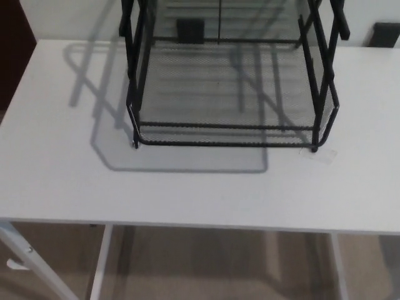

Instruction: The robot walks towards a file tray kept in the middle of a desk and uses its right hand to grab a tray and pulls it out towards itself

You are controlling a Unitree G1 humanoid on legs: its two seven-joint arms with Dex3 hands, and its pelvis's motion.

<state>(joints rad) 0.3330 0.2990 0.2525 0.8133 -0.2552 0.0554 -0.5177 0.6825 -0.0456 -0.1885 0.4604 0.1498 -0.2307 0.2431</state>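
Note:
A black wire-mesh file tray rack [231, 134] stands on the white desk [187, 194], in the upper middle of the head view. Its lowest mesh tray [225, 94] sits inside the frame, front rim facing me. The upper part of the rack is cut off by the picture's top edge. Neither of my hands nor any part of my arms shows in this view.
The desk's front edge [200, 225] runs across the lower part of the picture, with white legs [100, 262] and wooden floor below. Two dark wall sockets [190, 29] sit behind the rack and at the far right. A small clear tape patch [322, 152] lies by the rack's front right foot.

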